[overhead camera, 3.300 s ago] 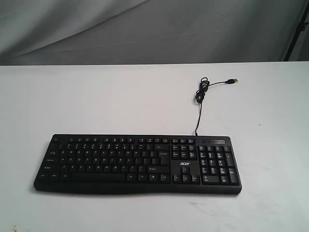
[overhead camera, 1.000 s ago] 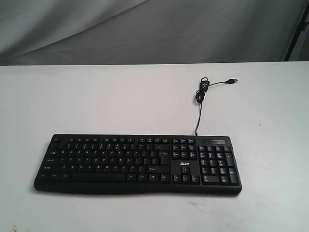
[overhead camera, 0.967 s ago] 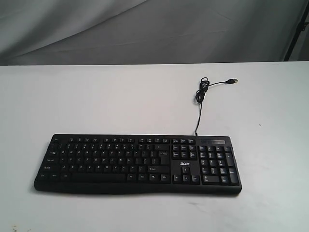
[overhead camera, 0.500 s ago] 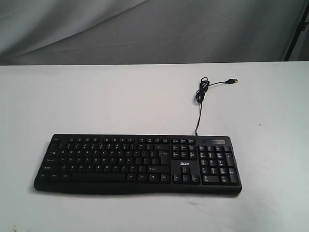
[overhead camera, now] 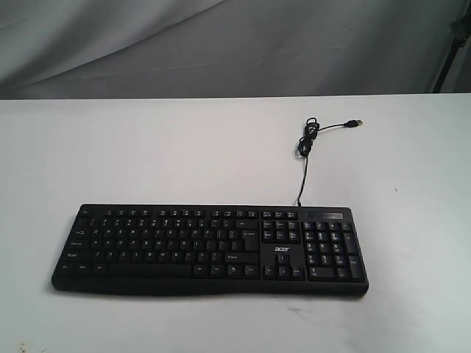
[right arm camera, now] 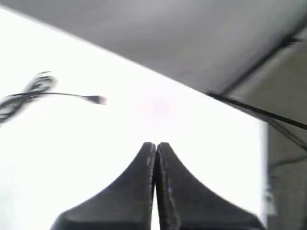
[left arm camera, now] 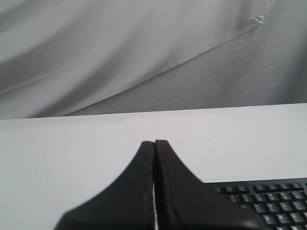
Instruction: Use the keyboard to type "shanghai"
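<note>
The long black keyboard [overhead camera: 210,248] with white legends and an acer logo lies flat near the table's front edge in the exterior view. Its thin black USB cable [overhead camera: 304,158] runs back from it to a loose coil and plug. Neither arm shows in the exterior view. In the left wrist view my left gripper [left arm camera: 154,143] is shut with nothing in it, held above the white table, and a corner of the keyboard [left arm camera: 268,201] shows beside it. My right gripper [right arm camera: 156,144] is shut and empty too, over bare table, with the cable plug [right arm camera: 98,99] farther off.
The white table [overhead camera: 147,154] stretches behind and to both sides of the keyboard. A grey cloth backdrop [overhead camera: 221,44] hangs behind the table. A dark stand leg [overhead camera: 450,51] rises at the far right.
</note>
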